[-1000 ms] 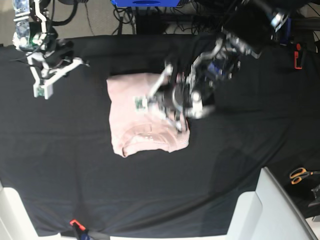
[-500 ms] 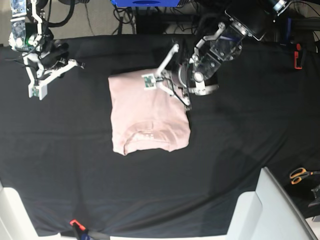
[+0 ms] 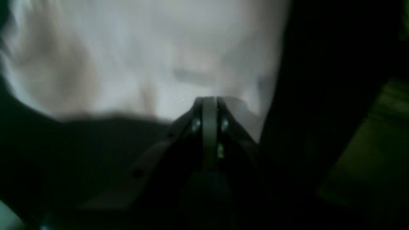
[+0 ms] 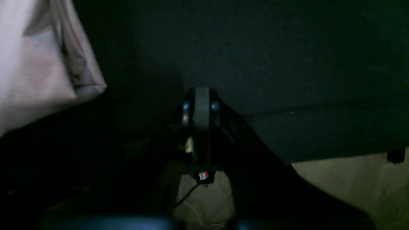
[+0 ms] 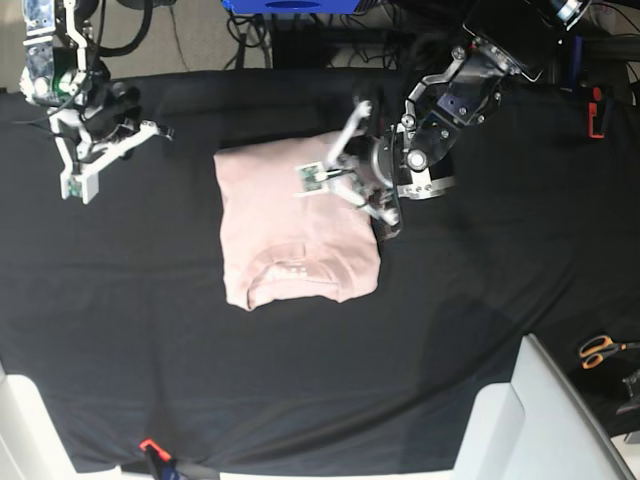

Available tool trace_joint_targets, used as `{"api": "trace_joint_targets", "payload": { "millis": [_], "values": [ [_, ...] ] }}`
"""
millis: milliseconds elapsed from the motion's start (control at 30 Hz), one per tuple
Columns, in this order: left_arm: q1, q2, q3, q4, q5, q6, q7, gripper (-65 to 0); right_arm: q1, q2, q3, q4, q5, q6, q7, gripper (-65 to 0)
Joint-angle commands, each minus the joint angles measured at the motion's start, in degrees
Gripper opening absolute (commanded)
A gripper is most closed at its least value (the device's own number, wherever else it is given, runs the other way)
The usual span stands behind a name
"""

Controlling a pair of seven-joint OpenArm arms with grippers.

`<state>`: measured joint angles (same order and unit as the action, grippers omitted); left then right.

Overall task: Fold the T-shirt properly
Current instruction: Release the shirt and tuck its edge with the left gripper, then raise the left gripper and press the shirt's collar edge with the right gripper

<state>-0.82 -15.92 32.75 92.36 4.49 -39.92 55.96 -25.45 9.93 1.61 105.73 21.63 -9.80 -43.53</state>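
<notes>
The T-shirt (image 5: 298,235) lies folded in a compact pale-pink block, a little left of the middle of the base view, on the black cloth (image 5: 480,330) that covers the counter. Its ribbed neckline shows near the lower edge of the block.

The left gripper (image 5: 312,180) hovers over the upper right part of the T-shirt, and its arm comes in from the upper right of the frame. In the left wrist view the T-shirt (image 3: 143,57) fills the upper left of the frame as a blurred pale area, and the left gripper (image 3: 209,102) has its jaws pressed together with nothing between them. The tips stand over the edge of the fabric.

The right gripper (image 5: 78,185) is at the upper left of the base view, well apart from the T-shirt. In the right wrist view its jaws (image 4: 201,92) are also pressed together and empty, over the black cloth (image 4: 287,57), with a corner of the T-shirt (image 4: 38,64) at the upper left.

Orange-handled scissors (image 5: 600,350) lie at the right edge of the base view.
</notes>
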Motion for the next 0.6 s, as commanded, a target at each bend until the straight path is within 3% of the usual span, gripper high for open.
{"api": "trace_joint_targets", "payload": {
  "millis": [0, 333, 567],
  "values": [
    [-0.5, 0.3, 0.0, 0.2, -0.8, -0.1, -1.2, -65.0, 0.1, 0.4, 0.2, 1.3, 0.0, 0.2, 0.8, -65.0],
    [0.3, -1.7, -2.0, 2.9, -1.0, -0.1, -1.2, -65.0, 0.2, 0.6, -1.7, 1.4, 0.0, 0.2, 1.0, -65.0],
    [8.4, -2.2, -23.7, 18.2, -0.9, -0.1, -1.0, -65.0, 4.0, 0.7, -12.3, 5.0, 0.0, 0.2, 0.6, -65.0]
  ]
}}
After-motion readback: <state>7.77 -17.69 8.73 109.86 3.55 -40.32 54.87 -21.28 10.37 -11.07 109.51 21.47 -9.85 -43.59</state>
